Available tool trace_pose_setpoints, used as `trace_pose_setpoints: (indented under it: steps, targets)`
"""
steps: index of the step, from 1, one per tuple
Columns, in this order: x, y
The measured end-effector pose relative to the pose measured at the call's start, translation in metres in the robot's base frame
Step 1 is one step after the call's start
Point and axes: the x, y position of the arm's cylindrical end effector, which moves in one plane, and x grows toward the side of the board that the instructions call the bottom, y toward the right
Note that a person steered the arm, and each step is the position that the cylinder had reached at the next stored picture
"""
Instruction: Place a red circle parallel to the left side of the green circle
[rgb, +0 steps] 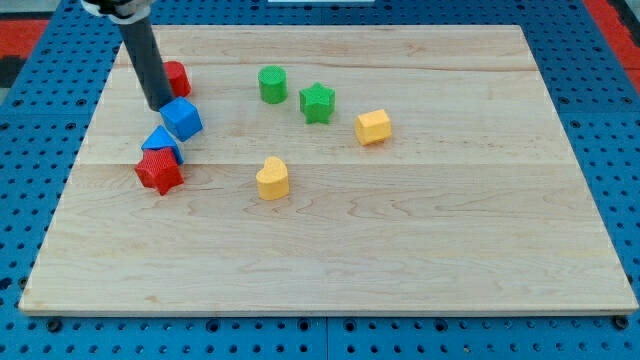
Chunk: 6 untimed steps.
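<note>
The red circle (177, 77) sits near the board's upper left, partly hidden behind my rod. My tip (160, 106) rests on the board just below and left of it, touching or nearly touching it. The green circle (272, 84) stands to the right of the red circle, at about the same height in the view, with a wide gap between them. A blue cube (182, 119) lies just right of and below my tip.
A blue block (160, 142) and a red star (159, 171) sit below the blue cube. A green star (317, 102) and a yellow hexagon (373, 127) lie right of the green circle. A yellow heart (272, 179) is mid-board. The wooden board (450, 240) has blue pegboard around it.
</note>
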Motion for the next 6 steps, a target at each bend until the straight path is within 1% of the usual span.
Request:
trace_pose_setpoints:
  steps: [1, 2, 3, 4, 5, 6]
  targets:
    - [-0.03, -0.043]
    - [-0.053, -0.045]
    - [-0.05, -0.011]
    - [-0.048, 0.008]
    - [-0.049, 0.011]
    - [-0.049, 0.037]
